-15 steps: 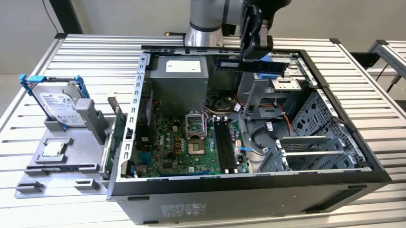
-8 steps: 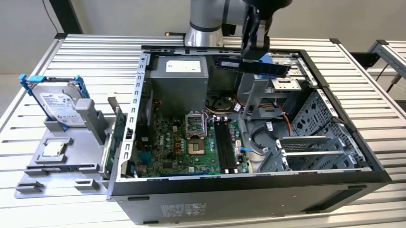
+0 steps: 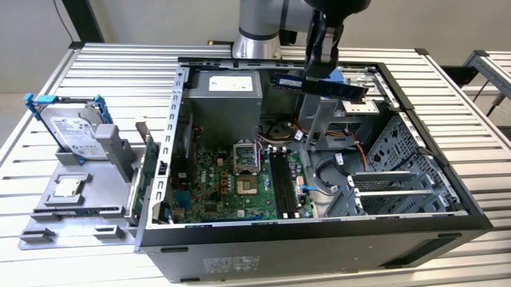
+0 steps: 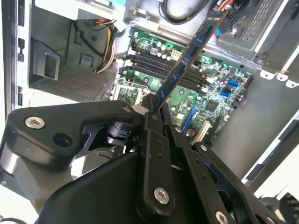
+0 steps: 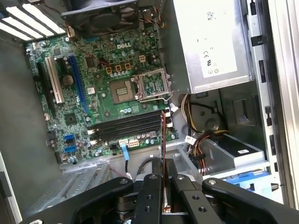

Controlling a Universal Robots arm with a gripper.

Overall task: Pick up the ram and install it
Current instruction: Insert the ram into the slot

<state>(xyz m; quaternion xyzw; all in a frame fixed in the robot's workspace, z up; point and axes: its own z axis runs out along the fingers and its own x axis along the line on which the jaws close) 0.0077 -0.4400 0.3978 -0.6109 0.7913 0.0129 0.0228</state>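
The ram (image 3: 321,85) is a long dark blue circuit-board stick, held roughly level above the back of the open computer case (image 3: 319,239). My gripper (image 3: 322,67) is shut on its top edge. In the second wrist view the ram (image 4: 189,58) juts out from between the black fingers (image 4: 154,140), and my gripper (image 4: 157,111) clamps it near its middle. The first wrist view catches the ram (image 5: 163,140) edge-on as a thin line, in my gripper (image 5: 163,173). Below it on the green motherboard lie the black memory slots (image 3: 283,179) (image 4: 159,63) (image 5: 127,126), with no stick in them.
A grey power supply (image 3: 226,89) fills the case's back corner, beside the CPU socket (image 3: 245,170). A metal drive cage (image 3: 407,173) and cables take up the exterior view's right of the case. Outside, a grey tray (image 3: 48,230) carries a blue-bracketed hard drive (image 3: 76,128) and a small silver chip (image 3: 69,186).
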